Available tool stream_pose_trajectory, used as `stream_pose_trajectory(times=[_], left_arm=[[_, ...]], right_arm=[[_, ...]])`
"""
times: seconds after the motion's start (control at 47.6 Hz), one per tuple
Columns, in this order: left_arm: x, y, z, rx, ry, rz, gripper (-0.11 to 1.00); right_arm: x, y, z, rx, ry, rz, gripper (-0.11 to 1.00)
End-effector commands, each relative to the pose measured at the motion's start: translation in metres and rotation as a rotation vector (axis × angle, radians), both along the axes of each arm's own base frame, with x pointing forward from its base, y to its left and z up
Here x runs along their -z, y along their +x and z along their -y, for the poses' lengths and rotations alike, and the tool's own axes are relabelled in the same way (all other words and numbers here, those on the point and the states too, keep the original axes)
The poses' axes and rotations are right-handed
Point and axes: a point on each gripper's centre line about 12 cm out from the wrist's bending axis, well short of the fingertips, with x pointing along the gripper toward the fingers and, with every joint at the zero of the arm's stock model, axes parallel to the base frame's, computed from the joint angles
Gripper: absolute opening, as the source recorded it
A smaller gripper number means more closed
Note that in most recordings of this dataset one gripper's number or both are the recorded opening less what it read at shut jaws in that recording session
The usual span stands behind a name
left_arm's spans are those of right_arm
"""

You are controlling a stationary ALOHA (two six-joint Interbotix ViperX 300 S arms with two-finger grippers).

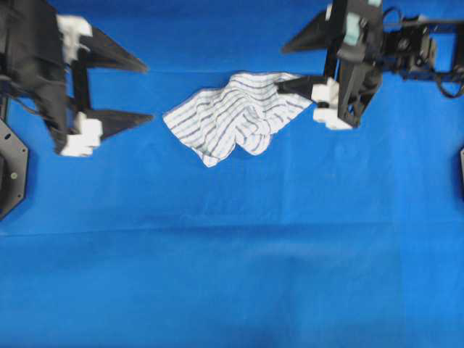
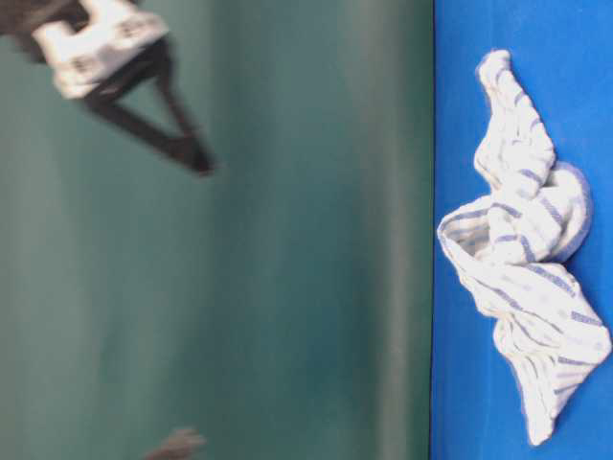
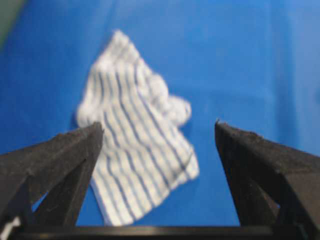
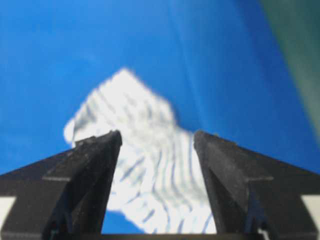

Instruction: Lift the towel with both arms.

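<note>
One towel point(image 1: 235, 119) and two grippers are all that sit over the blue table cloth point(image 1: 232, 254), counted from the overhead view. Going left to right there, the left gripper point(image 1: 148, 92) comes first, at the left edge, its two black fingers spread wide apart with nothing between them and their tips aimed toward the towel, well short of it. Next is the towel, crumpled and bunched in the upper middle of the cloth, its long axis running from a lower-left corner up to the right; the folded hump sits at its lower middle and a pointed corner hangs toward the bottom. Its blue and grey stripes run roughly along that same slant. Last is the right gripper point(image 1: 283, 69) at the upper right, also spread open and holding nothing; its lower finger reaches over the towel's right edge, though whether it touches the fabric cannot be told. The left wrist view shows the towel point(image 3: 137, 150) lying crumpled ahead between the open fingers, and the right wrist view shows it point(image 4: 150, 165), blurred, beyond the parted fingers. From table level the towel point(image 2: 522, 249) rests heaped on the cloth.
</note>
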Motion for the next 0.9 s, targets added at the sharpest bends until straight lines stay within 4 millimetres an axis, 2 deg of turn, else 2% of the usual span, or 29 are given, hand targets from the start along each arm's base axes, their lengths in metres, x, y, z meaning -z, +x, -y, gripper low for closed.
stream_pose_trajectory(times=[0.0,0.231,0.462,0.651,0.882], left_arm=[[0.013,0.01,0.0,0.006,0.0,-0.009,0.87],[0.066,0.027,-0.003,0.004,-0.016,-0.111,0.87],[0.116,0.041,-0.006,0.0,-0.026,-0.168,0.87],[0.143,0.055,-0.007,0.001,-0.03,-0.182,0.87],[0.168,0.067,-0.009,-0.001,-0.029,-0.174,0.87]], right_arm=[[0.01,-0.002,-0.003,-0.004,0.01,0.021,0.63],[0.06,-0.008,-0.005,-0.015,0.023,-0.029,0.63],[0.103,-0.002,-0.005,-0.022,0.042,-0.085,0.63],[0.137,0.007,-0.002,-0.02,0.06,-0.15,0.63],[0.166,0.014,0.004,-0.01,0.072,-0.174,0.63]])
